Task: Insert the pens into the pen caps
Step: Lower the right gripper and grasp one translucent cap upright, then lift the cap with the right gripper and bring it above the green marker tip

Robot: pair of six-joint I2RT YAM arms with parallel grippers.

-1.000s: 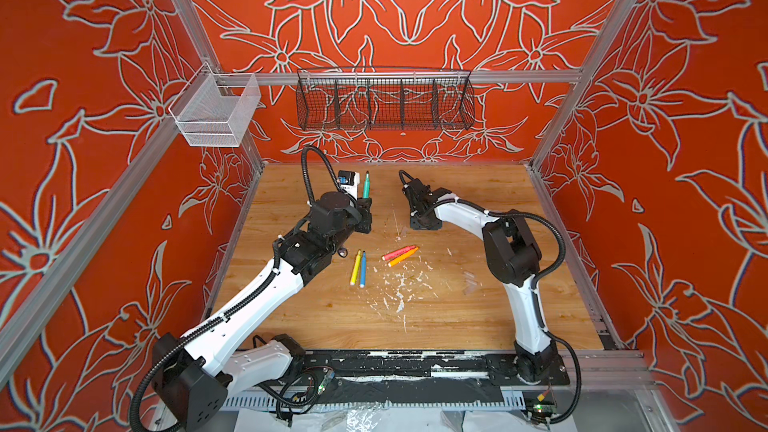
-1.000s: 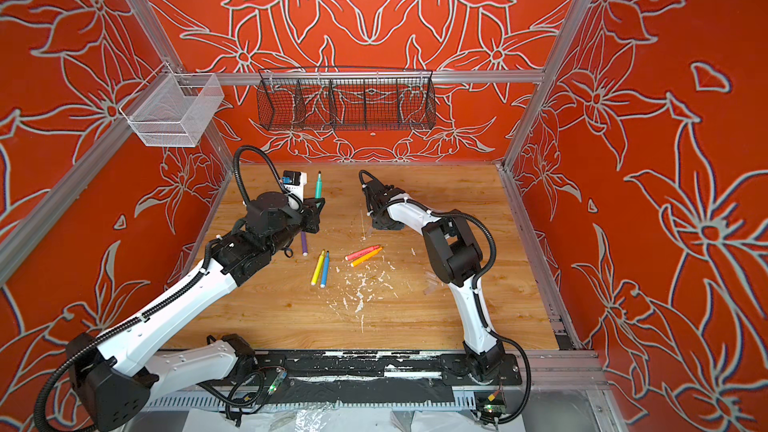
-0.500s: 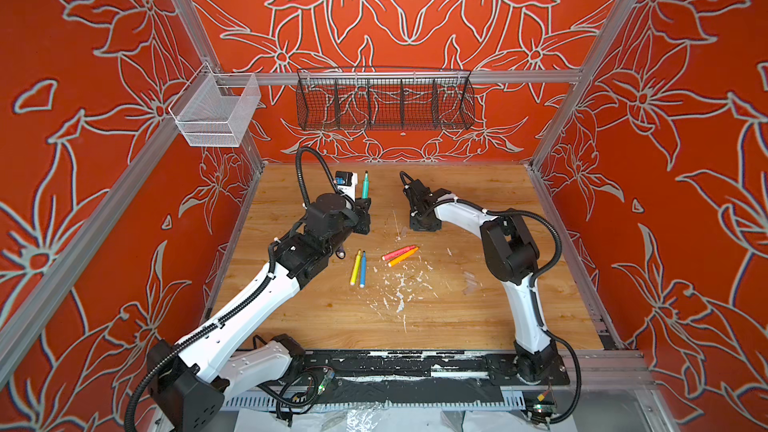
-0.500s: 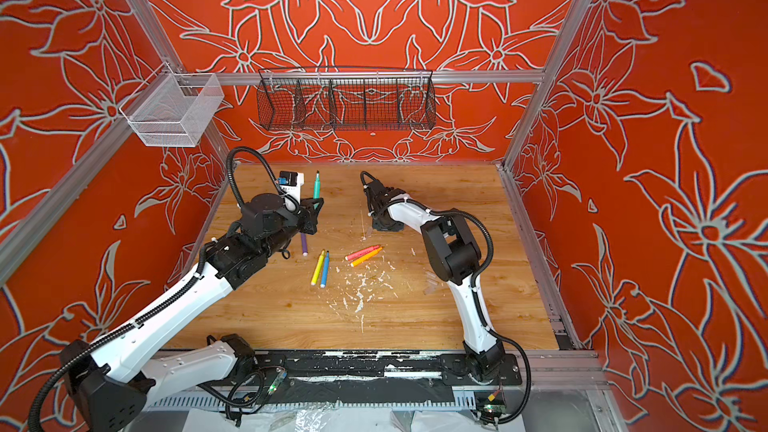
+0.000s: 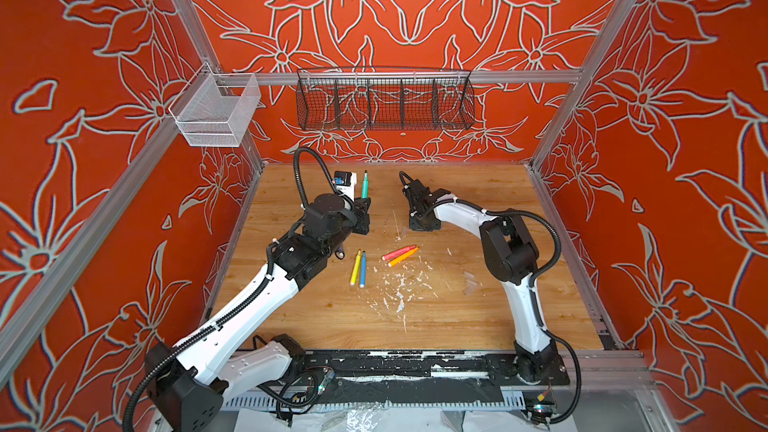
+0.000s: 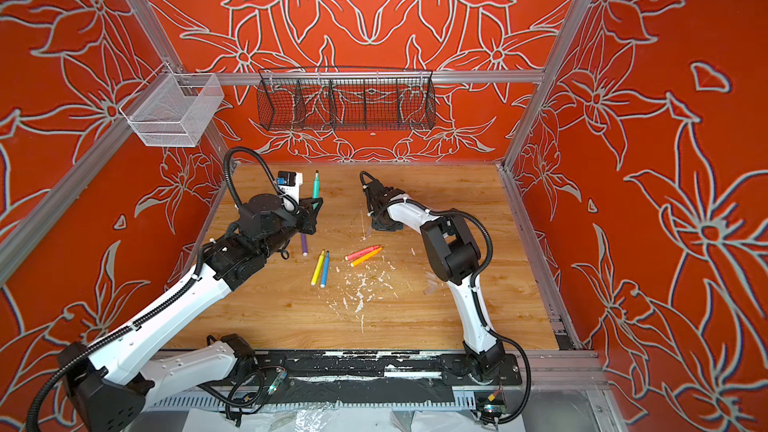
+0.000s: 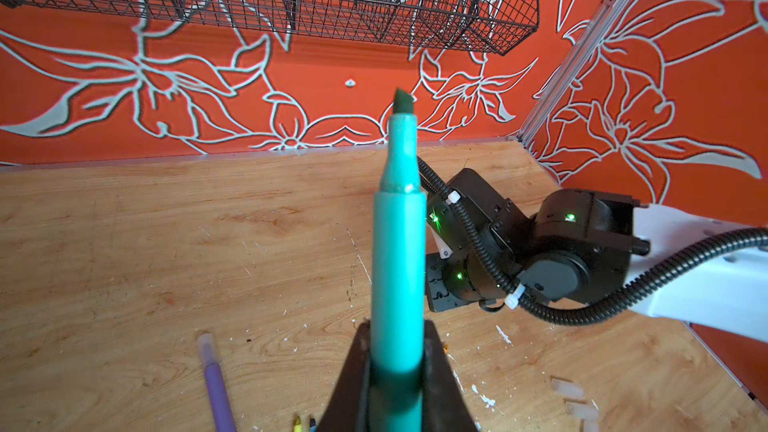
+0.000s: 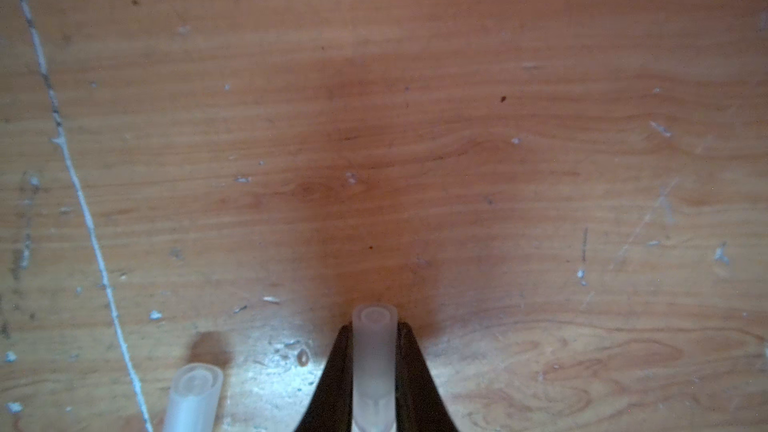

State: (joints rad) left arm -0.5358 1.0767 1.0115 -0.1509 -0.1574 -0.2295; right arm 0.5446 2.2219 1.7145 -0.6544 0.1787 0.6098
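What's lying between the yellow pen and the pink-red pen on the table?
The blue pen, right beside the yellow pen; then bare tabletop up to the pink-red pen. Both top views show it.

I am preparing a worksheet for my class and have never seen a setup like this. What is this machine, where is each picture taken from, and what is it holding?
Two robot arms stand at a wooden table. Two pictures look down from overhead, side by side; two come from cameras on the arms' wrists. The left claw is shut on a green pen, tip outward. The right claw is shut on a clear cap close to the table; a second cap lies beside it. A yellow pen, blue pen, pink-red pen, orange pen and purple pen lie loose.
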